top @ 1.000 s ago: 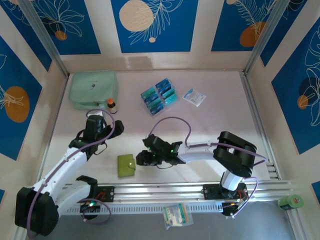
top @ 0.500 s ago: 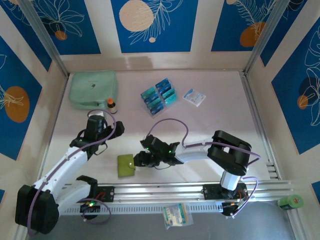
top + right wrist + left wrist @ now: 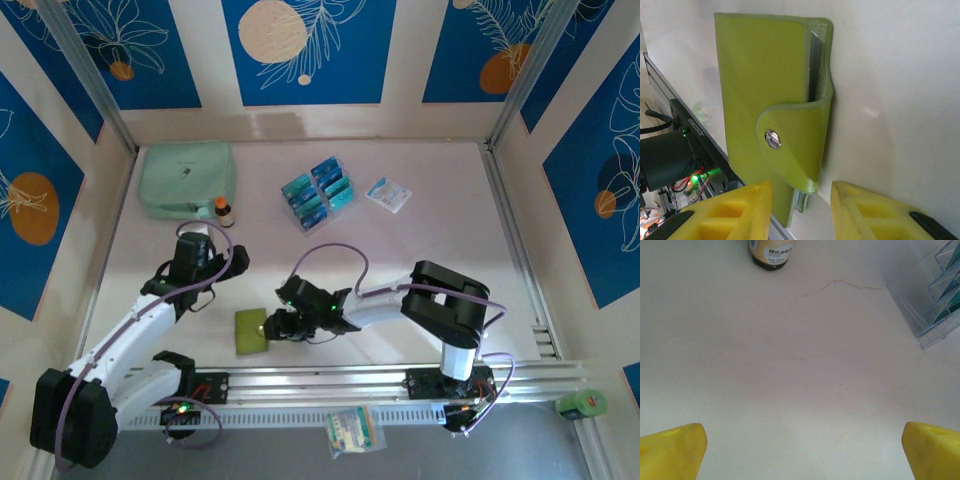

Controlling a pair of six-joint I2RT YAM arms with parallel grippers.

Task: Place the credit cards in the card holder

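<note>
Right gripper [image 3: 801, 205] at card holder [image 3: 765, 75] flap edge: jaws part-spread, straddling it, gaps both sides (holder snapped shut). Left gripper [image 3: 802, 450] — jaws spread wide over table [image 3: 790, 365].

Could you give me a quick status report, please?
Left hand open. Right hand partly open at wallet edge; wallet snapped shut. Cards in stand. Nothing blocking.

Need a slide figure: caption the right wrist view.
Right gripper, jaws apart, straddles the flap end of the snapped-shut olive card holder lying on the pale table.
</note>
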